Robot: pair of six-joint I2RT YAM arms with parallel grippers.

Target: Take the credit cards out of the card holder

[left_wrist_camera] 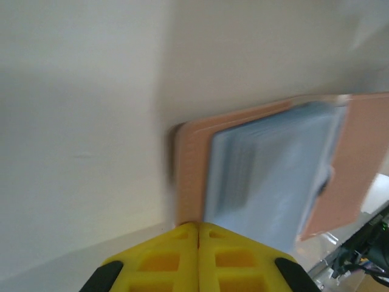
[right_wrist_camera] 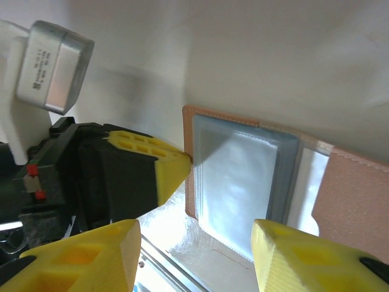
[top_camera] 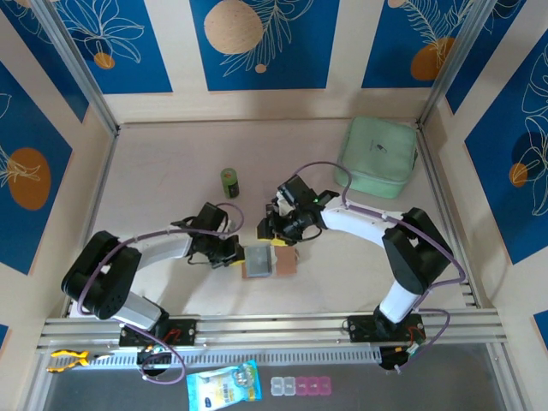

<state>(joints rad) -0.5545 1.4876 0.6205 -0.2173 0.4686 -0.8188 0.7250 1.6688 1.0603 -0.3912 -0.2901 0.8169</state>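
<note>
Pale table point(top_camera: 171, 171): card holder point(top_camera: 268, 261) open, long axis left-right; left end effector point(left_wrist_camera: 199, 232) closed, right end effector point(right_wrist_camera: 196, 234) half open.

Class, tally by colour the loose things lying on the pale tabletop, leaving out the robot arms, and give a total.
Mint-green: 1, the rounded square case
Dark green: 1, the small cylindrical container
Tan-pink: 1, the open leather card holder
Total: 3
</note>
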